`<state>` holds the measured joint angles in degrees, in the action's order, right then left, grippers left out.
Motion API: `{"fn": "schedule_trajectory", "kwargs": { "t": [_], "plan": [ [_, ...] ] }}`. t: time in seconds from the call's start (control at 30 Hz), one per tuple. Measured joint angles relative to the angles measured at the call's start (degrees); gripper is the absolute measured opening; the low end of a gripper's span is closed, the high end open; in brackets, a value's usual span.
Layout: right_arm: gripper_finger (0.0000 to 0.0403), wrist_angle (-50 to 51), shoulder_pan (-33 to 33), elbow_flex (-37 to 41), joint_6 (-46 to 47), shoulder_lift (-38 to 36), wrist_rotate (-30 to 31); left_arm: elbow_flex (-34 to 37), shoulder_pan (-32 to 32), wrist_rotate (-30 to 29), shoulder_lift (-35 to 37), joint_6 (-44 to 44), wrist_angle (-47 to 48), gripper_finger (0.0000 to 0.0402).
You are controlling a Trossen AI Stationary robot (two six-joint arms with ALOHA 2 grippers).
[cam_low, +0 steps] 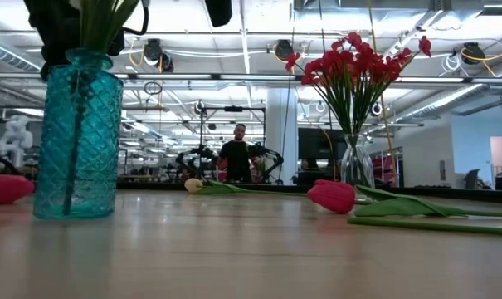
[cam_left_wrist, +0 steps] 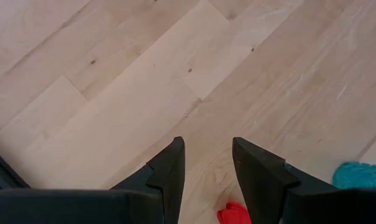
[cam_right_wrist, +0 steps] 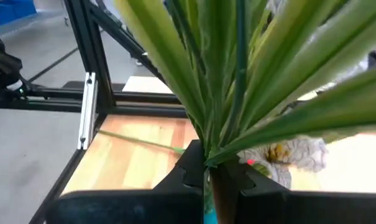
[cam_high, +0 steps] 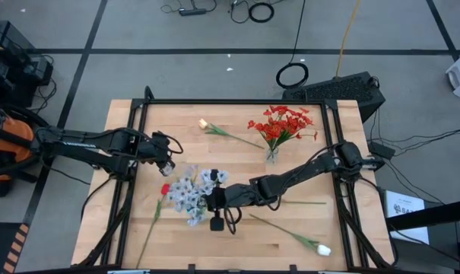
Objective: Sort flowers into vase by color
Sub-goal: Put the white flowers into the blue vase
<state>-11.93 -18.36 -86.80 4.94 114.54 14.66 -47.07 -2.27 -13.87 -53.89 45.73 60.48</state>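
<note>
A teal glass vase (cam_low: pixel 76 137) stands at the table's middle left and holds pale blue-white sprays (cam_high: pixel 193 192) on green stems. My right gripper (cam_right_wrist: pixel 212 167) is shut on those stems just above the vase mouth. My left gripper (cam_left_wrist: pixel 207 163) hovers open over bare wood, left of and beyond the vase. A red tulip (cam_high: pixel 165 189) lies below it, its blossom (cam_left_wrist: pixel 234 213) well below the fingertips and nearer the near edge. A clear vase (cam_high: pixel 271 154) holds red blossom clusters (cam_high: pixel 284 123). One cream tulip (cam_high: pixel 203 123) lies on the far side, another (cam_high: pixel 323 249) on the near right. My right gripper pinches the bundle of green stems and leaves (cam_right_wrist: pixel 220 140) between its two fingers, just above the teal vase's mouth (cam_right_wrist: pixel 206 214). The fingers come level from the table's right and lie across the stems. The stems stand upright, fanning out above the fingers, their lower ends in the vase.
A second red tulip (cam_low: pixel 332 196) lies on the table right of the teal vase, its stem (cam_high: pixel 306 202) running toward the right edge beside my right arm. A black frame (cam_high: pixel 237 101) borders the table. Bare wood (cam_high: pixel 214 247) lies along the near edge.
</note>
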Motion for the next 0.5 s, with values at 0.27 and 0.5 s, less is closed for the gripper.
{"fn": "schedule_trajectory", "kwargs": {
  "t": [0.27,0.5],
  "plan": [
    [0.0,4.9,1.3,0.0,0.3,0.4,-0.1,0.0,0.0,0.0,0.0,0.2,0.0,0.0141],
    [0.0001,4.4,1.9,0.0,1.1,3.8,-2.9,0.0,0.0,0.0,0.0,0.3,0.0,0.0141]
  ]
}}
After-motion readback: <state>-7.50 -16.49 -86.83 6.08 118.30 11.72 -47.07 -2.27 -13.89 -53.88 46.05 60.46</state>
